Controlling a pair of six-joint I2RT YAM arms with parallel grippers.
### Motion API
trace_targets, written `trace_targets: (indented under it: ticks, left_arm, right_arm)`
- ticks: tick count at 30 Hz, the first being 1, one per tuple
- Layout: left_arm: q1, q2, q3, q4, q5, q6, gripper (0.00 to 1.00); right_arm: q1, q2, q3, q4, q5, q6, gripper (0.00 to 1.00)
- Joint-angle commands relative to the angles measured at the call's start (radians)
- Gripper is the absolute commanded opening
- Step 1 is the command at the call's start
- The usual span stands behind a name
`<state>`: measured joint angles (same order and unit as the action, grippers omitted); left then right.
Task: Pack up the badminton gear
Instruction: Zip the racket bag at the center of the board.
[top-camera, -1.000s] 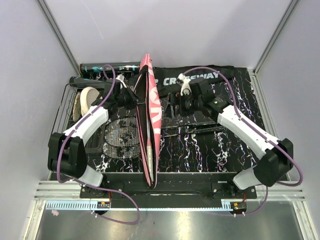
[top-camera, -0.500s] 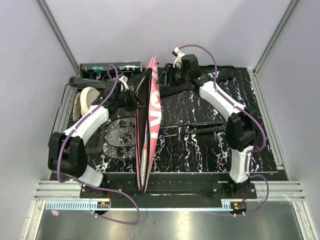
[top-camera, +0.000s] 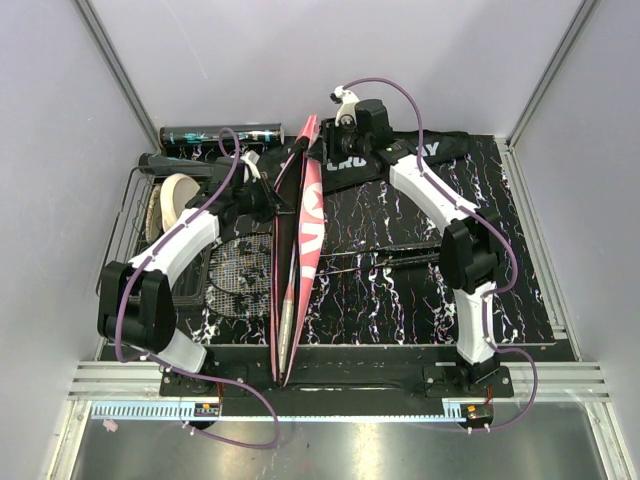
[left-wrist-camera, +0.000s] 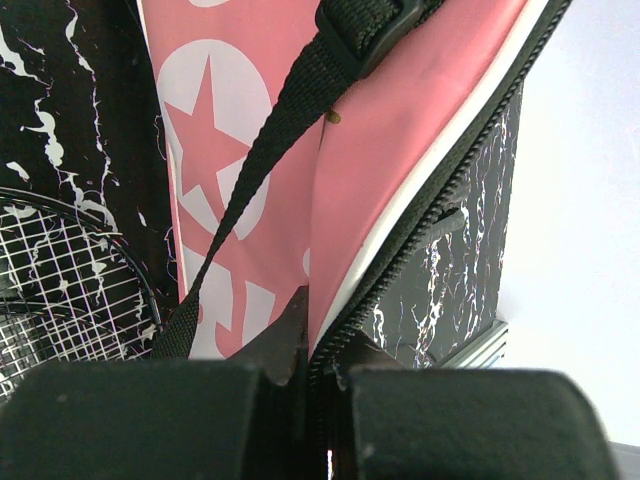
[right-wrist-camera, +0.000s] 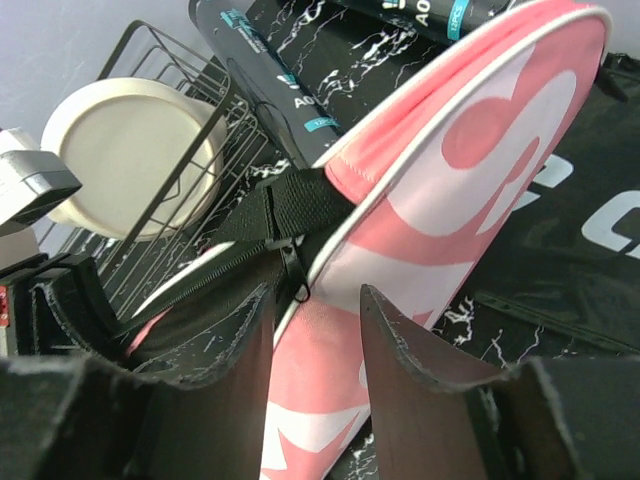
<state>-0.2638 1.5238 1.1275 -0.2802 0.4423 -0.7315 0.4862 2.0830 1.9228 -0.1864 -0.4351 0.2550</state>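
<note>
The pink racket case (top-camera: 305, 215) stands on its edge down the middle of the table, its zip open. My left gripper (top-camera: 264, 196) is shut on the case's zipped edge (left-wrist-camera: 345, 280), just under the black strap (left-wrist-camera: 262, 175). My right gripper (top-camera: 322, 150) is at the case's far end, jaws apart. They straddle the pink rim (right-wrist-camera: 330, 330) and the zip pull (right-wrist-camera: 298, 276). A racket head (top-camera: 245, 268) lies flat left of the case, strings showing (left-wrist-camera: 60, 285). The black bag (top-camera: 420, 152) lies behind, and a dark tube (top-camera: 220, 133) at the back left.
A black wire basket (top-camera: 135, 205) holding a cream disc (top-camera: 176, 196) stands at the left edge, close to my left arm. The right wrist view shows a second dark tube (right-wrist-camera: 268, 88) beside the basket (right-wrist-camera: 170, 45). A thin racket shaft (top-camera: 385, 257) lies right of the case.
My right arm swung from over the bag to the case's far end and its jaws narrowed. The case tipped, its near end shifting left. The left gripper kept its hold.
</note>
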Motion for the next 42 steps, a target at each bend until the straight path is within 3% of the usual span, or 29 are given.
trace_targets:
  ticks: [1,12,22,25,30,33,35,36,37,38,40,42]
  left_arm:
    - [-0.009,-0.005,0.063,0.07,0.053,-0.011,0.0]
    - [-0.025,0.007,0.081,0.064,0.047,-0.006,0.0]
    - [-0.037,0.016,0.104,0.026,0.018,0.026,0.0]
    - [-0.037,0.018,0.106,0.013,0.01,0.035,0.0]
    - [-0.04,0.024,0.126,-0.016,-0.051,0.069,0.0]
    - [-0.045,0.039,0.153,-0.039,-0.079,0.087,0.09]
    - [-0.051,0.039,0.156,-0.042,-0.106,0.098,0.26]
    - [-0.054,0.038,0.161,-0.043,-0.119,0.106,0.36]
    - [-0.061,0.036,0.16,-0.045,-0.14,0.109,0.58]
    - [-0.067,0.035,0.157,-0.04,-0.151,0.112,0.68]
    - [-0.09,0.041,0.16,-0.048,-0.184,0.129,0.8]
    - [-0.113,0.062,0.179,-0.071,-0.212,0.144,0.82]
  right_arm:
    - [0.026,0.032,0.114,-0.05,0.048,-0.108,0.46]
    - [0.089,0.081,0.209,-0.157,0.17,-0.229,0.44]
    - [0.098,0.13,0.289,-0.209,0.208,-0.284,0.34]
    - [0.101,0.146,0.323,-0.234,0.2,-0.301,0.24]
    - [0.107,0.135,0.354,-0.275,0.196,-0.283,0.0]
    - [0.107,0.109,0.335,-0.28,0.156,-0.261,0.0]
    - [0.107,0.097,0.328,-0.278,0.135,-0.199,0.0]
    - [0.107,0.08,0.315,-0.278,0.124,-0.183,0.0]
    - [0.107,0.074,0.311,-0.275,0.118,-0.165,0.0]
    - [0.106,0.069,0.309,-0.274,0.113,-0.116,0.0]
    - [0.1,0.057,0.312,-0.274,0.085,-0.038,0.0]
    - [0.092,0.048,0.318,-0.277,0.078,0.019,0.0]
